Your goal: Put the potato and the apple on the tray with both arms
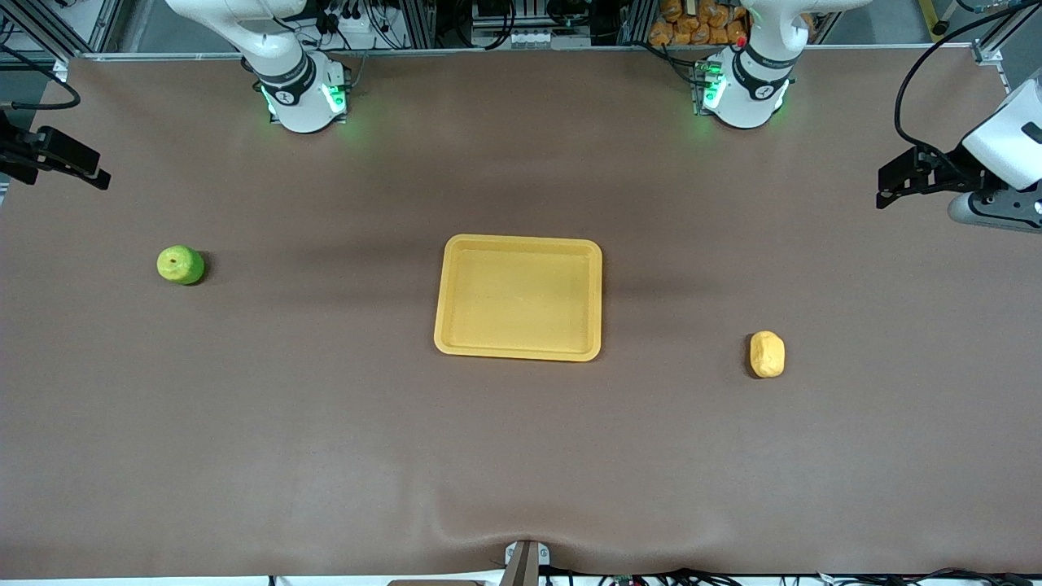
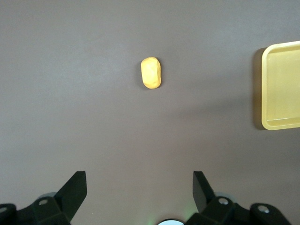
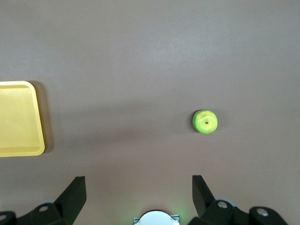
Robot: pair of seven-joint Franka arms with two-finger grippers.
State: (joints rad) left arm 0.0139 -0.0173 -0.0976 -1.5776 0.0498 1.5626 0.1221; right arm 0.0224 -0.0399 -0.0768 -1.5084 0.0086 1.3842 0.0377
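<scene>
On the tabletop (image 1: 521, 456), round apple (image 1: 181, 265) may roll from my spread right tool (image 3: 136, 192); left tool (image 2: 139, 190) spread, potato (image 1: 767, 354) lumpy.

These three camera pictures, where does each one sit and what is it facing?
Front view: high across the table, facing both bases; sees tray, apple, potato, left gripper, right gripper.
Left wrist view: looks down past its own open fingers at the potato.
Right wrist view: down past open fingers at the apple.
Shared: both wrist views catch the tray's edge.
</scene>
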